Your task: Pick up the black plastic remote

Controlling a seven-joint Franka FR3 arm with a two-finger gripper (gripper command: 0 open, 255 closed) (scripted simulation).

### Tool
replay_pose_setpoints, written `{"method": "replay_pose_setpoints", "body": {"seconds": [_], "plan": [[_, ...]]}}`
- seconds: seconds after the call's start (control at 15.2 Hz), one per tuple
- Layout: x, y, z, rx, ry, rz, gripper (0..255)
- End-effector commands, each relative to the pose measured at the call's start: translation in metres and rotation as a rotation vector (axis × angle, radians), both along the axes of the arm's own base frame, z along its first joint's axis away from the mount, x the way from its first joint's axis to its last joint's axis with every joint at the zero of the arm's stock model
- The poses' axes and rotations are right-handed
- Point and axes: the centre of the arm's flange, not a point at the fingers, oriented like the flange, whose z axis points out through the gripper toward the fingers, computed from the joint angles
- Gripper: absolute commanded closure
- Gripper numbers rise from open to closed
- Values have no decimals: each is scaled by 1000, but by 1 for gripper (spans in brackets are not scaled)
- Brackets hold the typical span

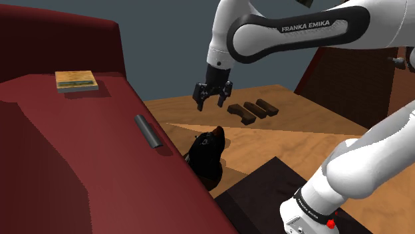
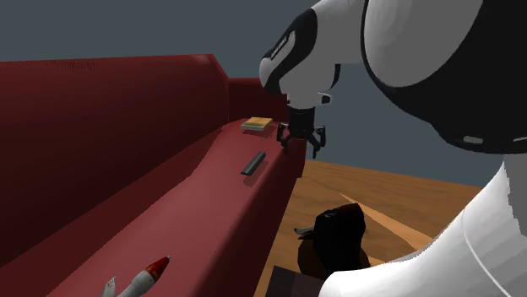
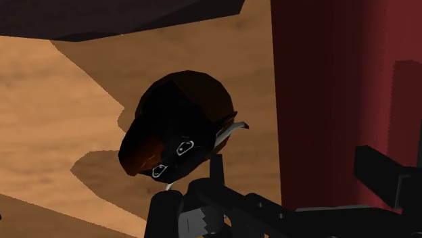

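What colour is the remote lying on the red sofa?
Dark grey: the remote shows best in the shoulder view.

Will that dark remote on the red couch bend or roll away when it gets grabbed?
Probably neither. The remote looks like a straight, flat bar lying on the couch seat, so it is likely stiff and unlikely to roll. It is slim, so it is probably light.

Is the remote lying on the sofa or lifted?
Lying flat: slim dark bar-shaped remote rests on the red sofa seat, black hand apart.
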Motion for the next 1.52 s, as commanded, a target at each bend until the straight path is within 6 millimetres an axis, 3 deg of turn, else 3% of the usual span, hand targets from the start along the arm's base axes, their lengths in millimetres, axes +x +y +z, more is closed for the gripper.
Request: {"method": "replay_pose_setpoints", "body": {"seconds": [0.0, 1.06, 1.45], "plan": [[13, 24, -10, 4, 1, -3, 0], [113, 194, -70, 17, 5, -15, 0], [113, 194, -102, 17, 5, -15, 0]]}}
